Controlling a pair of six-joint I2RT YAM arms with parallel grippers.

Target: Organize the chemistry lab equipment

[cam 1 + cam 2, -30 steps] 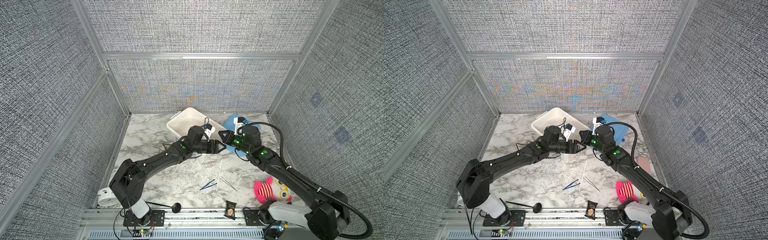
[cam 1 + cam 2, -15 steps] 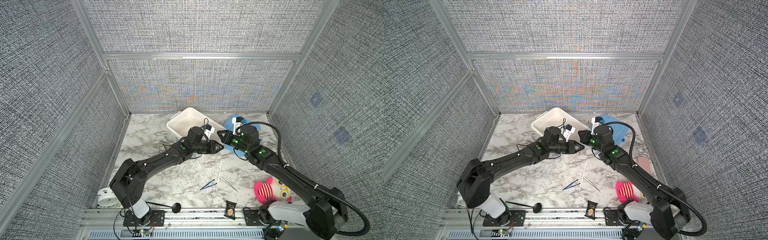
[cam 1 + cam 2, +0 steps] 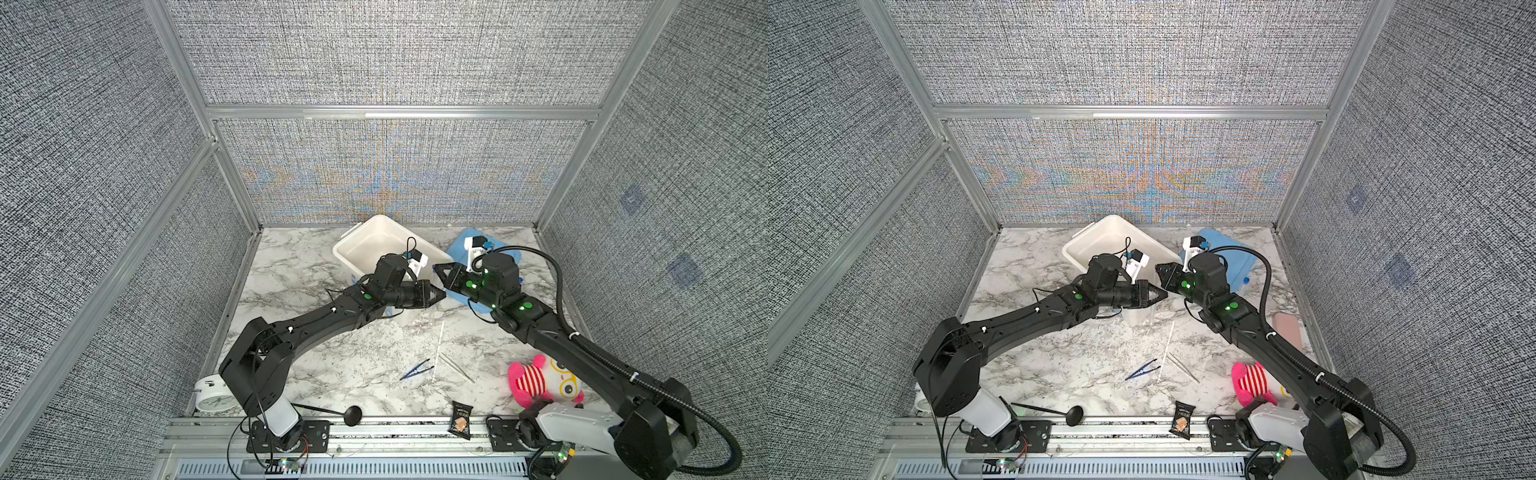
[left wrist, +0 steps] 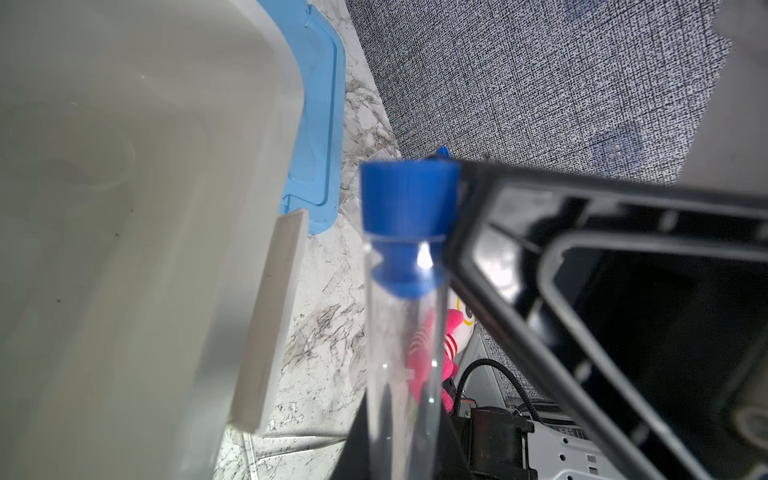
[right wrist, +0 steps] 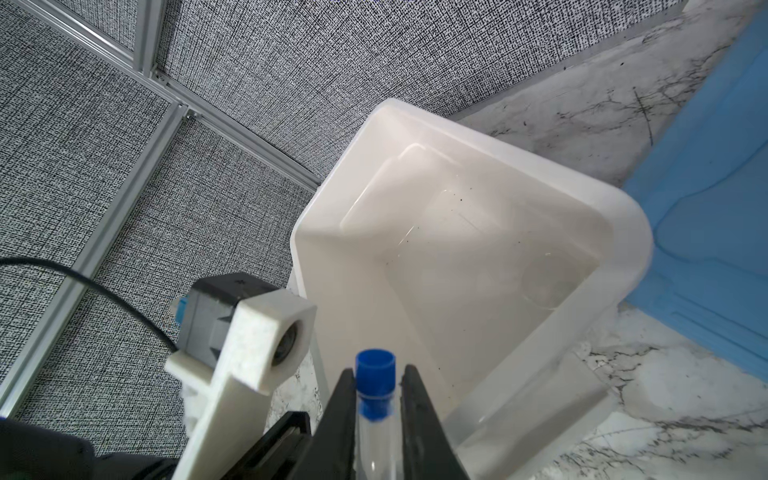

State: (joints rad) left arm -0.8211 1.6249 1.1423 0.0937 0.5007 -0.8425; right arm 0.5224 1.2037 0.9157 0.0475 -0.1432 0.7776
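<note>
A clear tube with a blue cap [image 4: 409,199] [image 5: 375,365] is held in the air by the near corner of the white bin [image 3: 376,220]. My left gripper [image 3: 441,293] [image 4: 399,415] is shut on the tube's lower body. My right gripper [image 3: 440,275] [image 5: 374,374] is shut on its cap end, with one finger close on each side of the cap. The two grippers meet tip to tip in both top views. Dark blue tweezers [image 3: 415,369], a long white stick [image 3: 438,351] and silver tweezers [image 3: 456,368] lie together on the marble, nearer the front.
A blue lid [image 3: 1233,253] lies behind my right arm beside the bin. A pink striped plush toy [image 3: 536,378] and a black snack packet [image 3: 460,420] sit at the front right. A white clock [image 3: 214,395] and a black ladle [image 3: 353,413] are at the front left.
My left gripper's jaws, open a second ago, have closed around the tube held out by the right gripper. Both arms have stayed almost in place.
</note>
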